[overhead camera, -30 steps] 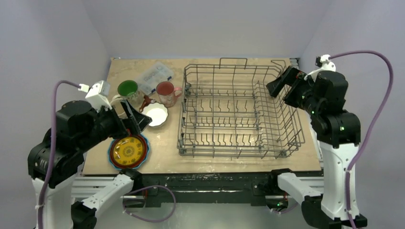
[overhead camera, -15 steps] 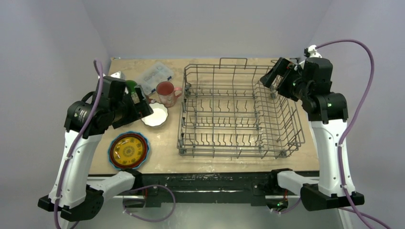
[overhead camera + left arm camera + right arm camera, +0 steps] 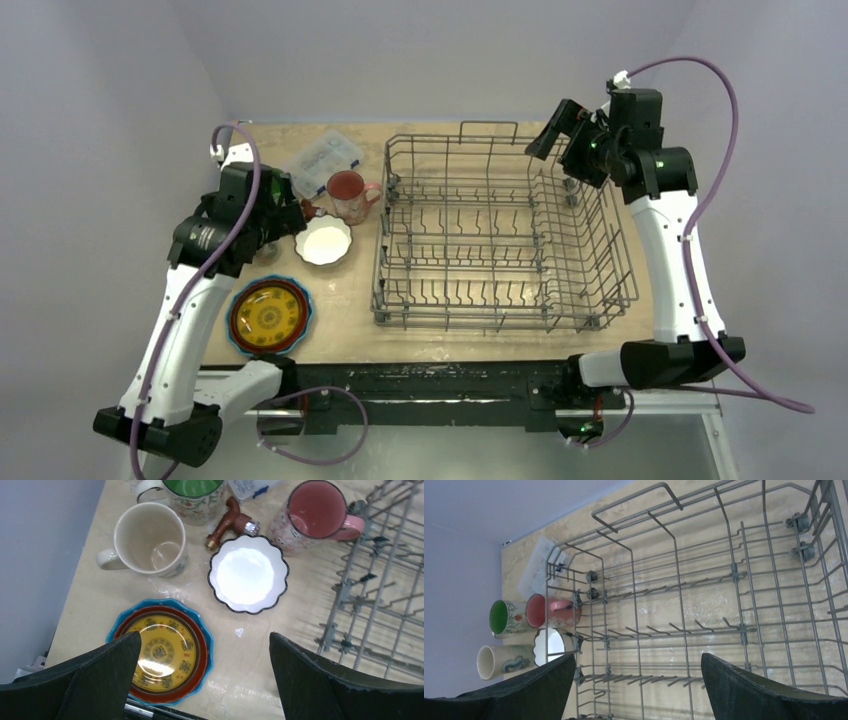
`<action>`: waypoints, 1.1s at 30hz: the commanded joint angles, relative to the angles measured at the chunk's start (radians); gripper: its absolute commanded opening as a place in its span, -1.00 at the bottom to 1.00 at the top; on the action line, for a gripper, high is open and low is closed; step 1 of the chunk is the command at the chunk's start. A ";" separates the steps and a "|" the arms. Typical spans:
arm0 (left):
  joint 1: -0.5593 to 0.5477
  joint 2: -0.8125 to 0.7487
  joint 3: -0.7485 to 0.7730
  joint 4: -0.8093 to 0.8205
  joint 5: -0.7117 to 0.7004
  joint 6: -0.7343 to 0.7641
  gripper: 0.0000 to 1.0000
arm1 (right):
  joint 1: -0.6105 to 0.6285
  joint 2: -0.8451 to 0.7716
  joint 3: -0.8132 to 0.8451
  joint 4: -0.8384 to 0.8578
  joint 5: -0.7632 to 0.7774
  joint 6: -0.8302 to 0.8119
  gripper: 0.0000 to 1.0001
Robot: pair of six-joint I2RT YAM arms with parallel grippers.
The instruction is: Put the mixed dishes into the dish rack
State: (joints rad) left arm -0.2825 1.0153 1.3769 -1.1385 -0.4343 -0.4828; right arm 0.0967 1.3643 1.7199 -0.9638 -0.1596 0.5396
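All dishes sit on the bench [image 3: 345, 320], left of the dish rack [image 3: 500, 240] and outside it. The pink mug [image 3: 312, 515] stands upright nearest the rack, handle twd the wires; touching or just short, can't tell. The scalloped bowl [image 3: 248, 573] sits just in front of it. The cream mug [image 3: 150, 540] stands upright w/ its handle twd the bench's left edge. The green-lined cream mug [image 3: 192, 492] is behind it, its far side cut off by the frame. In the plate stack [image 3: 162, 652] the yellow-patterned plate is on top, then an orange rim, then a blue rim. Only the rims of the lower two show, dots on the blue aren't readable, and the near edge is hidden by a finger.

A red-brown tap-shaped piece [image 3: 227, 525] lies btwn the green-lined mug and the bowl. The clear box [image 3: 322, 160] is behind the mugs.

In the top view the left arm covers both cream mugs bar a green sliver. The left tool [image 3: 204, 640] is spread wide, holding nothing, above the plates and bowl; it's hard to make out from above.

The right tool [image 3: 638, 657] is also spread wide w/ nothing btwn its fingers, over the rack's far right corner. In its view the bowl is partly behind wires.
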 commanded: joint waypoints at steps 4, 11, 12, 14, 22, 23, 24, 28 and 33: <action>0.157 0.184 -0.005 0.193 -0.025 -0.013 1.00 | -0.003 0.010 0.083 0.004 0.025 0.076 0.98; 0.220 0.318 -0.036 0.297 0.049 0.014 0.88 | -0.003 -0.006 0.057 0.039 -0.065 0.094 0.98; 0.238 0.334 -0.044 0.307 0.069 0.019 0.80 | -0.003 -0.004 0.060 0.033 -0.078 0.071 0.98; 0.275 0.367 -0.058 0.331 0.104 0.032 0.70 | -0.003 0.005 0.071 0.019 -0.102 0.030 0.98; 0.373 0.550 -0.023 0.292 0.202 0.083 0.36 | -0.004 0.036 0.081 0.025 -0.176 0.001 0.98; 0.373 0.561 -0.024 0.292 0.194 0.096 0.36 | -0.003 0.039 0.082 0.025 -0.177 0.002 0.98; 0.376 0.573 -0.025 0.291 0.186 0.112 0.36 | -0.003 0.040 0.083 0.026 -0.177 0.002 0.98; 0.390 0.616 -0.031 0.294 0.176 0.150 0.29 | -0.003 0.042 0.078 0.028 -0.175 0.001 0.98; 0.394 0.646 -0.035 0.309 0.182 0.167 0.15 | -0.002 0.038 0.063 0.030 -0.166 0.007 0.98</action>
State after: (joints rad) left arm 0.1005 1.6440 1.3289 -0.8536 -0.2607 -0.3561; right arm 0.0967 1.4166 1.7706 -0.9642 -0.3077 0.5598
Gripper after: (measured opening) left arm 0.603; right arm 0.987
